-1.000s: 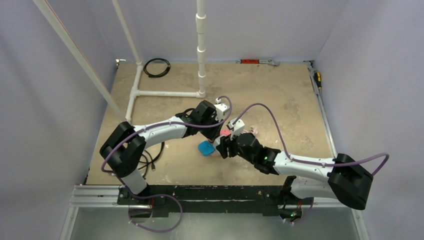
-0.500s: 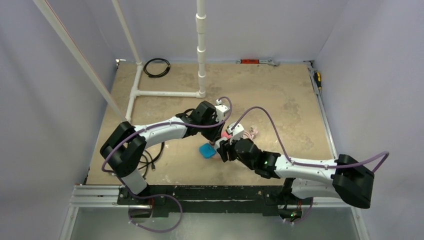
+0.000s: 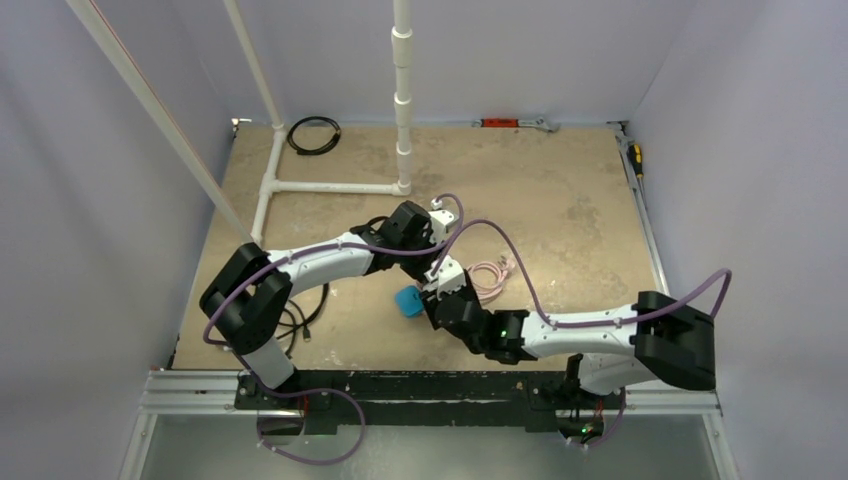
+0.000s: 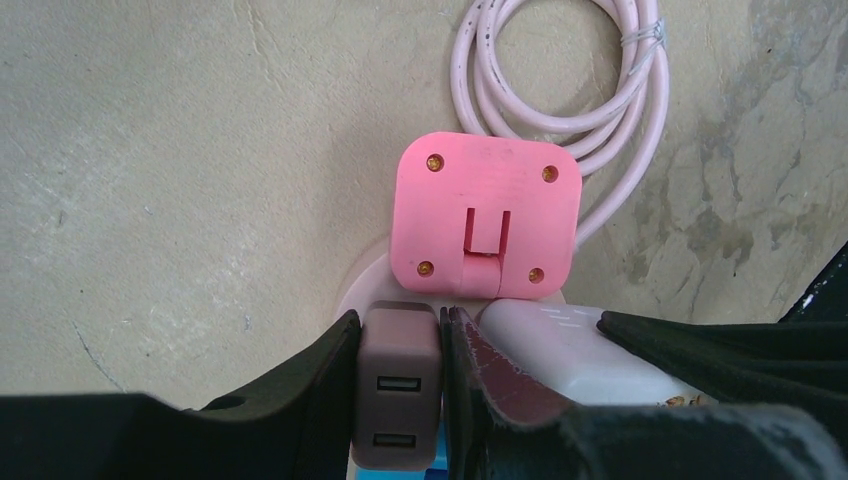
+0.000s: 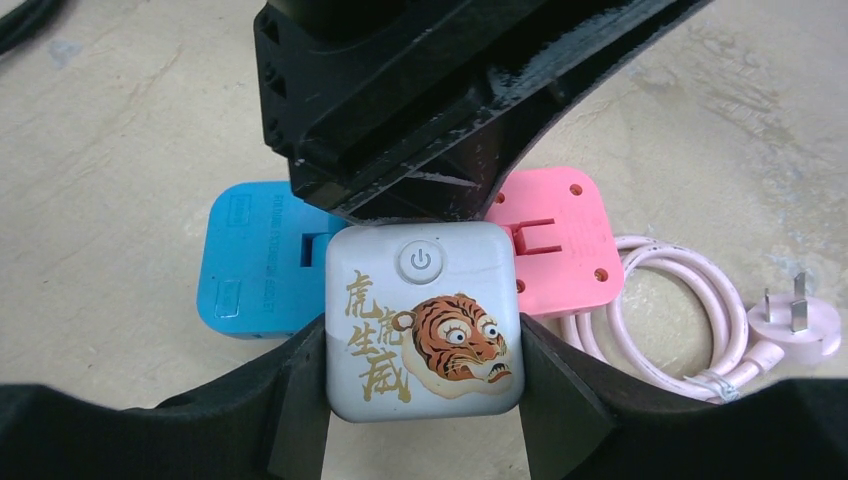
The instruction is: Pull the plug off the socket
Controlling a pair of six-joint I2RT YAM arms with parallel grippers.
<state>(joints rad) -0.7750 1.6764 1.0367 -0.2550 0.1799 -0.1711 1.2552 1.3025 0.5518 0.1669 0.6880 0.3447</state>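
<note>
In the left wrist view my left gripper [image 4: 400, 330] is shut on a mauve-brown USB charger plug [image 4: 398, 385] with two ports. Under it a rim of the pale-pink round socket [image 4: 358, 288] shows; the rest is hidden. A square pink plug [image 4: 487, 215] sits just beyond. In the right wrist view my right gripper [image 5: 420, 345] is shut on a white cube with a tiger picture and a power button [image 5: 420, 320]. A blue plug [image 5: 262, 258] and the pink plug [image 5: 560, 245] flank it. The cube's side also shows in the left wrist view [image 4: 560, 350]. Both grippers meet in the top view, left [image 3: 432, 268], right [image 3: 437, 300].
The coiled pink cord [image 5: 665, 320] lies right of the cube and ends in a pale pin plug [image 5: 795, 320]; it also shows in the top view [image 3: 490, 275]. A white pipe frame [image 3: 330, 187] and a black cable coil [image 3: 313, 135] are at the back left.
My right arm has turned its gripper almost on the spot, uncovering more of the coiled cord in the top view. My left arm has barely moved.
</note>
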